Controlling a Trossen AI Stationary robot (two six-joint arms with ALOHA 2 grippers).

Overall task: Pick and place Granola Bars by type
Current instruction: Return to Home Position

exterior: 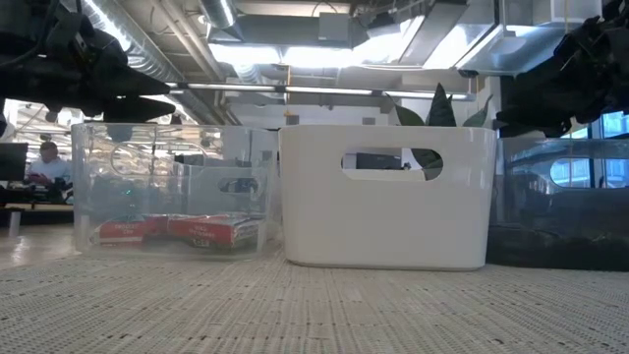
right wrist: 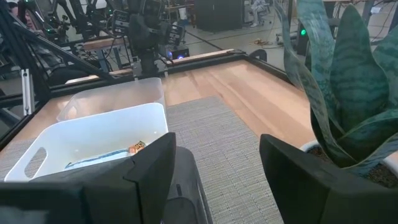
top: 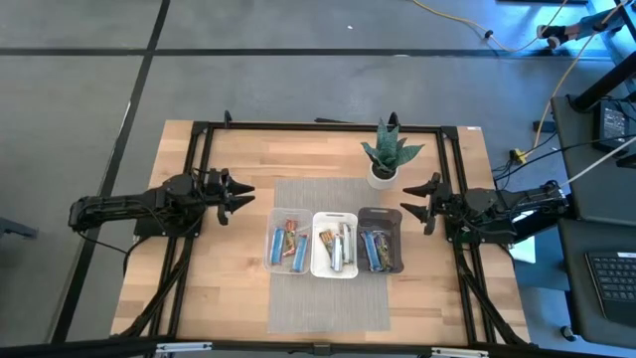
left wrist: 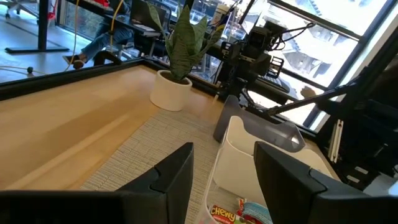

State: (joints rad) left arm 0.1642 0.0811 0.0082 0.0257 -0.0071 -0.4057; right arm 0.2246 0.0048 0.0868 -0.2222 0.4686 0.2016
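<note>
The granola bars lie sorted in three small bins on the grey mat. Red-brown and blue bars (top: 287,244) fill the clear bin, silver and orange bars (top: 336,246) the white bin, blue and darker bars (top: 379,249) the dark grey bin. The low view shows red-brown bars (exterior: 201,231) flat on the clear bin's floor. My left gripper (top: 246,196) hangs open over the wood, left of the bins. My right gripper (top: 409,202) hangs open at the table's right, beside the dark bin. Both are empty.
A potted green plant (top: 386,159) in a white pot stands behind the bins, close to my right gripper. A black frame (top: 298,127) borders the table. Bare mat (top: 328,298) lies in front of the bins, bare wood (top: 219,288) to their left.
</note>
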